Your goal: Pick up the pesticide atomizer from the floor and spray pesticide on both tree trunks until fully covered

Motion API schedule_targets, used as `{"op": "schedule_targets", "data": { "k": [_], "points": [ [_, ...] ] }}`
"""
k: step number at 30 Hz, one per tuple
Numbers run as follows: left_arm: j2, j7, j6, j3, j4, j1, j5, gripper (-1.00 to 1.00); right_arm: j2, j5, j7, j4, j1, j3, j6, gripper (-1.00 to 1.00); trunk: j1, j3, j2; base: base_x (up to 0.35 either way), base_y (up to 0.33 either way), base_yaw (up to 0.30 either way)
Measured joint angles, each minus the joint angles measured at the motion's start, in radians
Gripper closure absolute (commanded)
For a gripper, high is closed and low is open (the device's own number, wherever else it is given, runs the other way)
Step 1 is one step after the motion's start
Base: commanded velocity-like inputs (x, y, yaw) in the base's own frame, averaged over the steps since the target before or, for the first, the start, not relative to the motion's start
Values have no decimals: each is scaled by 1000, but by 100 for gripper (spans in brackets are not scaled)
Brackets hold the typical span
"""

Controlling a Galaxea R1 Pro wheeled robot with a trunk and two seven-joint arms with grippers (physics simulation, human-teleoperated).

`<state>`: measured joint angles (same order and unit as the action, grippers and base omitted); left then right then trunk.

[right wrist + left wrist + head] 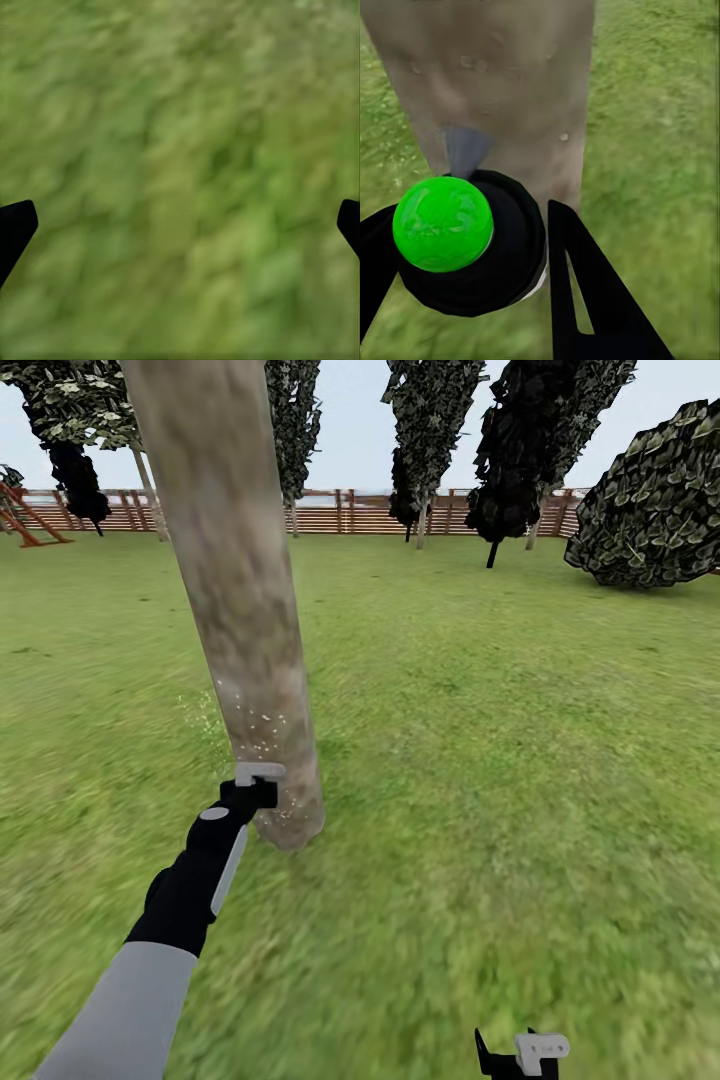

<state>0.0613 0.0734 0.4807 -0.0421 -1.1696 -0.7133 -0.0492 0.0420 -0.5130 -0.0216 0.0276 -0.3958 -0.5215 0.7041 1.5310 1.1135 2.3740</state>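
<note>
Pesticide atomizer [465, 244], unlabelled, gripped by left pincer [472, 262] beside tree trunk [245, 610].

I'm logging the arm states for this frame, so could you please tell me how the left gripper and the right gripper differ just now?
The left gripper is shut on the pesticide atomizer; the right gripper is open and holds nothing.
The left gripper is raised close to the tree trunk, near its base; the right gripper hangs low over the grass.
The left gripper faces the trunk, while the right faces the ground.
Both have black fingers.
</note>
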Motion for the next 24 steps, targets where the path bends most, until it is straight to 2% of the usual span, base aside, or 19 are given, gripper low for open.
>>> {"op": "schedule_targets", "data": {
  "k": [4, 5, 7, 11, 14, 16, 17, 19, 21, 22, 23, 24],
  "points": [
    [-11, -1, 2, 14, -7, 0, 1, 100, 1, 0, 0, 0, 0, 0, 0, -100, 0, 0, 0, 0, 0, 0],
    [-13, -1, 3, 29, -10, 0, 1, 100, 0, 0, 0, 0, 0, 0, 0, -100, 0, 0, 0, 0, 0, 0],
    [-15, -3, 5, 80, -18, 0, -2, 100, 1, 0, 0, 0, 0, 0, 0, -100, 0, 0, 0, 0, 0, 0],
    [-17, -4, 6, 95, -29, 0, -1, 100, 0, 0, 0, 0, 0, 0, 0, -100, 0, 0, 0, 0, 0, 0],
    [-7, -4, 6, 74, -33, 0, 3, 100, 1, 0, 0, 0, 0, 0, 0, -100, 0, 0, 0, 0, 0, 0],
    [-3, -4, 18, 32, -35, 0, 5, 100, 1, 0, 0, 0, 0, 0, 0, -100, 0, 0, 0, 0, 0, 0],
    [-1, -2, 49, -5, -41, 0, 10, 100, 0, -1, 0, 0, 0, 0, 0, -100, 0, 0, 0, 0, 0, 0],
    [-1, -2, 63, -18, -71, 0, 8, 100, 0, 0, 0, 0, 0, 0, 0, -100, 0, 0, 0, 0, 0, 0],
    [-5, -2, 78, -15, -106, 0, 7, 100, 0, -1, 0, 0, 0, 0, 0, -100, 0, 0, 0, 0, 0, 0],
    [-11, -5, 121, 13, -146, 0, 8, 100, 0, -1, 0, 0, 0, 0, 0, -100, 0, 0, 0, 0, 0, 0],
    [-14, -9, 147, 57, -167, 0, 14, 100, 0, -1, 0, 0, 0, 0, 0, -100, 0, 0, 0, 0, 0, 0],
    [-15, -11, 154, 77, -173, 0, 22, 100, 0, -1, 0, 0, 0, 0, 0, -100, 0, 0, 0, 0, 0, 0]
  ]
}}
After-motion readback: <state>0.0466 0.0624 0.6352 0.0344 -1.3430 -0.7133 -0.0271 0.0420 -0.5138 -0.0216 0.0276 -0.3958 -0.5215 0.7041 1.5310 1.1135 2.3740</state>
